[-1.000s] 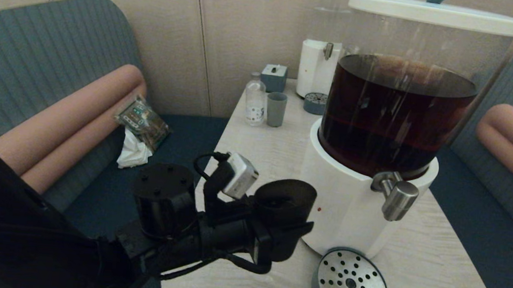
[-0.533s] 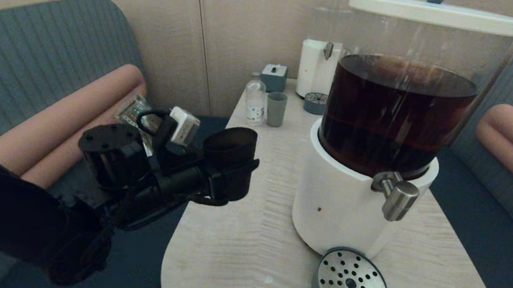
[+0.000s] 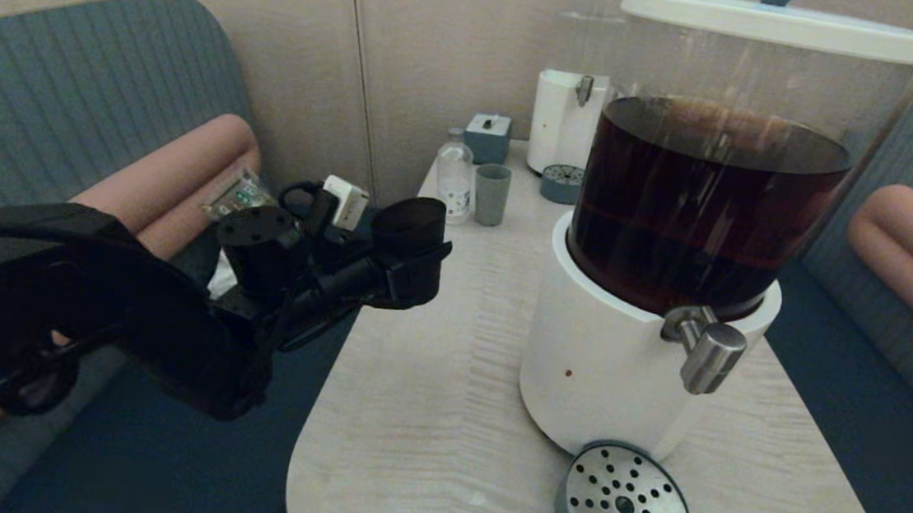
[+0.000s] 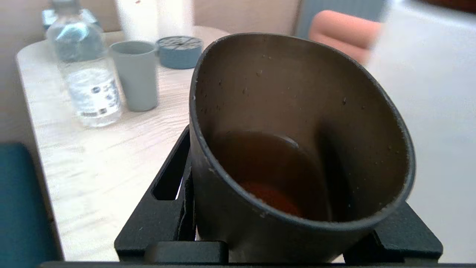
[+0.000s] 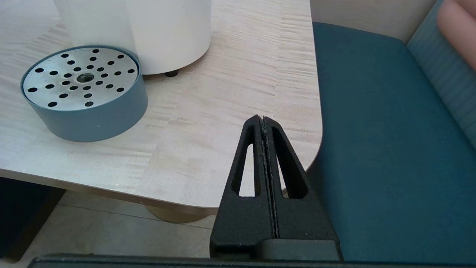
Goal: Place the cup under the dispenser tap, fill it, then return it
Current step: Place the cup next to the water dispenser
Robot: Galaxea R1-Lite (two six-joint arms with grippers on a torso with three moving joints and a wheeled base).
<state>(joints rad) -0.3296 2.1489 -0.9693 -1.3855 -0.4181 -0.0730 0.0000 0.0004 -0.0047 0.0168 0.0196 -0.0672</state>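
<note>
The cup (image 3: 409, 228) is held upright in the air above the worktop's (image 3: 426, 419) left edge, well apart from the dispenser tap (image 3: 708, 357), pinched at its sides by the left tool (image 3: 414, 273). The wrist view shows brown liquid (image 4: 267, 175) pooled in its bottom, so filling appears done, though only shallowly; what is left is setting it down on the worktop and letting go. The right tool (image 5: 264, 156) hangs parked off the near right corner, its fingers pressed together on nothing.

Counted: one black cup, one grey-green cup (image 3: 492, 193), one clear bottle (image 3: 454, 182), two dispensers, two round drip trays (image 3: 623, 507), and one small grey box (image 3: 487, 138).
</note>
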